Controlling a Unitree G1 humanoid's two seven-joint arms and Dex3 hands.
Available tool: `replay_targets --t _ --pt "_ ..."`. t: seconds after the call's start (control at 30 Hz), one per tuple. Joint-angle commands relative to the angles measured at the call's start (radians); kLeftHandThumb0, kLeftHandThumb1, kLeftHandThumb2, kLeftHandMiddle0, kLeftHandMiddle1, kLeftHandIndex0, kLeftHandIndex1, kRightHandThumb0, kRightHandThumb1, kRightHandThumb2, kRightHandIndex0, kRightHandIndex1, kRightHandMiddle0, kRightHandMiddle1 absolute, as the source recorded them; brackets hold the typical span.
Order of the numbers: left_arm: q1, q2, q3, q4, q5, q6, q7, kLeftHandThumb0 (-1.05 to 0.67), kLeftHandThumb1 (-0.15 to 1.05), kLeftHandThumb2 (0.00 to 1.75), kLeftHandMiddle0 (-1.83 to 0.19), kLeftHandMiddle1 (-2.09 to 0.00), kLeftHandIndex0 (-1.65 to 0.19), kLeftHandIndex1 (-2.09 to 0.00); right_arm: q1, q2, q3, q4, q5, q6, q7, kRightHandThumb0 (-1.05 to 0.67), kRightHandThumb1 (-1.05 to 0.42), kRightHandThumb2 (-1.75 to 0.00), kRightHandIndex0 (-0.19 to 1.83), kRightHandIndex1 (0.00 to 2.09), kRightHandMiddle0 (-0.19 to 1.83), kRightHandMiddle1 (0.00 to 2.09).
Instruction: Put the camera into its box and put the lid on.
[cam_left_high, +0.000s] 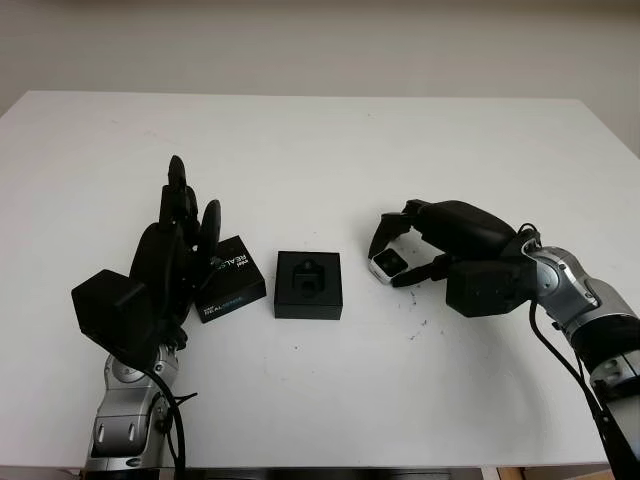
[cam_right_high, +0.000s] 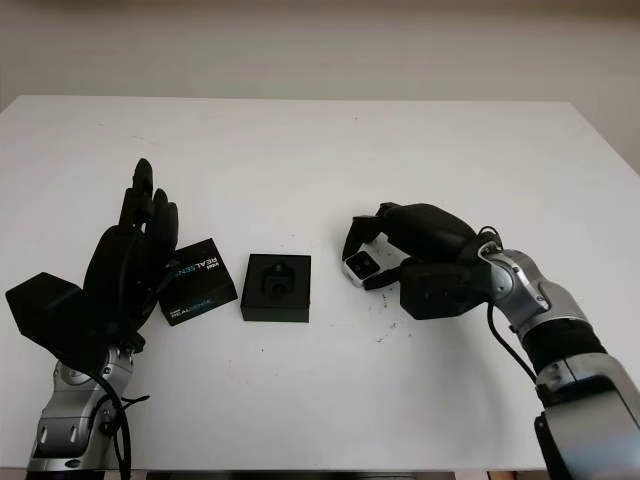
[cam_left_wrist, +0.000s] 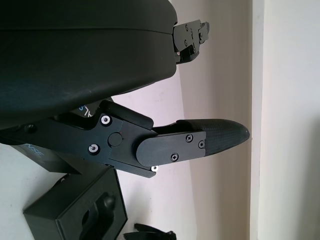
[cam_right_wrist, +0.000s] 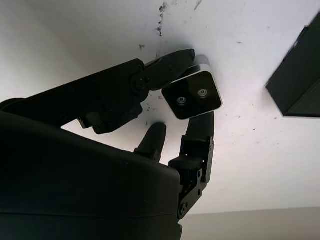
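Note:
The small silver-and-black camera (cam_right_wrist: 192, 95) sits in my right hand (cam_left_high: 391, 264), whose fingers are shut around it just right of the box and close over the table. The black box (cam_left_high: 308, 285) lies uncovered at the table's middle, its foam insert showing. Its lid (cam_left_high: 231, 279), black with REALSENSE lettering, lies tilted just left of the box. My left hand (cam_left_high: 190, 215) is held level beside the lid's left edge, open and holding nothing. The left wrist view shows a corner of the box (cam_left_wrist: 80, 212).
The white table (cam_left_high: 320, 150) stretches far behind the box and hands. A few dark specks mark its surface (cam_left_high: 415, 328) in front of the right hand. A pale wall runs along the table's far edge.

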Motion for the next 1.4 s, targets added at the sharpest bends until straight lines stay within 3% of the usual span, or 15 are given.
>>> replay_targets --t 0.0,0.27,0.5,0.77,1.03,1.23,1.37 --pt "0.006 0.005 -0.002 -0.009 0.006 -0.007 0.002 -0.74 1.05 0.54 0.19 0.0 0.19 0.0 0.039 0.017 -0.014 0.02 0.021 0.065 0.02 -0.34 -0.99 -0.05 0.28 0.44 0.32 1.41" --pt "0.009 0.0 -0.004 -0.009 0.006 -0.011 0.003 -0.74 1.05 0.53 0.19 0.0 0.19 0.0 0.08 0.072 -0.099 -0.082 0.146 0.244 0.057 -0.35 -1.01 -0.06 0.26 0.16 0.19 1.58" --pt "0.013 -0.012 -0.009 -0.012 0.002 -0.012 0.008 -0.73 1.05 0.53 0.19 0.0 0.19 0.0 0.157 0.109 -0.164 -0.336 0.228 0.467 0.07 -0.37 -1.03 -0.06 0.26 0.11 0.15 1.64" --pt "0.015 -0.027 -0.017 -0.003 0.012 -0.03 0.025 -0.72 1.05 0.53 0.19 0.0 0.19 0.0 0.247 0.138 -0.206 -0.629 0.297 0.63 0.1 -0.39 -1.03 -0.05 0.25 0.08 0.12 1.75" --pt "0.009 -0.048 -0.029 -0.005 0.016 -0.025 0.052 -0.73 1.05 0.51 0.19 -0.02 0.18 -0.03 0.246 0.157 -0.204 -0.854 0.326 0.814 0.139 -0.38 -1.02 -0.05 0.29 0.09 0.12 1.8" --pt "0.008 -0.05 -0.048 -0.012 0.029 -0.026 0.051 -0.7 1.05 0.55 0.19 0.0 0.19 0.0 0.189 0.167 -0.166 -0.908 0.32 0.945 0.198 -0.36 -1.01 -0.05 0.31 0.09 0.15 1.82" --pt "0.004 -0.059 -0.057 -0.009 0.034 -0.029 0.059 -0.69 1.05 0.56 0.19 0.0 0.19 0.0 0.154 0.174 -0.127 -0.866 0.291 0.948 0.214 -0.36 -1.0 -0.05 0.35 0.1 0.18 1.77"
